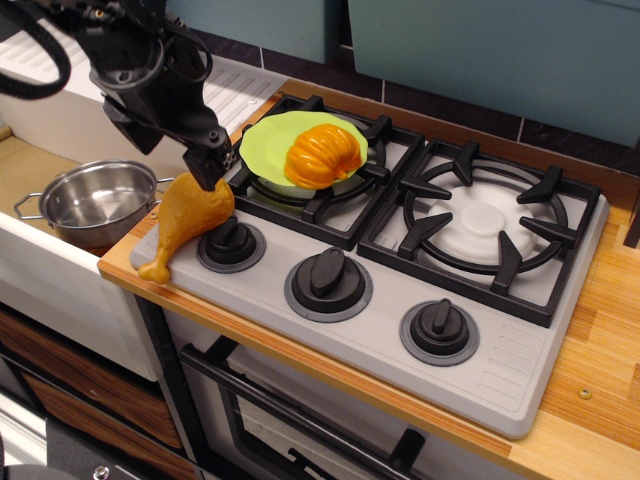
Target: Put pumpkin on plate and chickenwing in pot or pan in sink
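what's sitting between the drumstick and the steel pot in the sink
Nothing: the single camera view shows only the wooden counter edge between the chickenwing and the pot.
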Robot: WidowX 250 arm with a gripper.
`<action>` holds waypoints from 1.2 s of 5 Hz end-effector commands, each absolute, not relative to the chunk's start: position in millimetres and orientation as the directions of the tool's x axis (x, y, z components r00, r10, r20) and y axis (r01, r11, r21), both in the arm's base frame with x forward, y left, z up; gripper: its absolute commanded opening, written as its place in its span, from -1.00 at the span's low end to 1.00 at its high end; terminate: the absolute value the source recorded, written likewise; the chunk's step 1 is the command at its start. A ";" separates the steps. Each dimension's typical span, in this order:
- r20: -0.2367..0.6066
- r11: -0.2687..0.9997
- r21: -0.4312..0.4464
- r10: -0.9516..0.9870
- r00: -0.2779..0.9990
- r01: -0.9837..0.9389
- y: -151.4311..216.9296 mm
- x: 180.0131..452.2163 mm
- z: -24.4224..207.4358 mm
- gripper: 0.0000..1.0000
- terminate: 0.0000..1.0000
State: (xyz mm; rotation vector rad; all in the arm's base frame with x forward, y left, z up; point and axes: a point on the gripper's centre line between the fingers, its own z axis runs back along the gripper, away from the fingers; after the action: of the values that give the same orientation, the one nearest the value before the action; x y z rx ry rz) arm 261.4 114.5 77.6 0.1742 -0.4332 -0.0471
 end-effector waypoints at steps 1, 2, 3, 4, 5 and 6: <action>0.469 0.980 0.195 -0.062 0.881 -0.035 126.3 260.5 71.0 1.00 -1.00; 0.476 0.981 0.192 -0.058 0.878 -0.039 129.2 258.4 65.2 1.00 -1.00; 0.479 0.982 0.182 -0.049 0.877 -0.045 127.3 259.9 57.5 1.00 -1.00; 0.484 0.986 0.158 -0.038 0.874 -0.045 123.3 263.3 48.3 1.00 -1.00; 0.485 0.989 0.140 -0.028 0.874 -0.045 119.6 267.5 40.4 1.00 -1.00; 0.485 0.992 0.120 -0.027 0.874 -0.036 118.0 269.0 36.6 1.00 -1.00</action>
State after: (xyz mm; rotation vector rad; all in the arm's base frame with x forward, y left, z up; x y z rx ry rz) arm 263.1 118.0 31.2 0.1149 -0.4937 0.0162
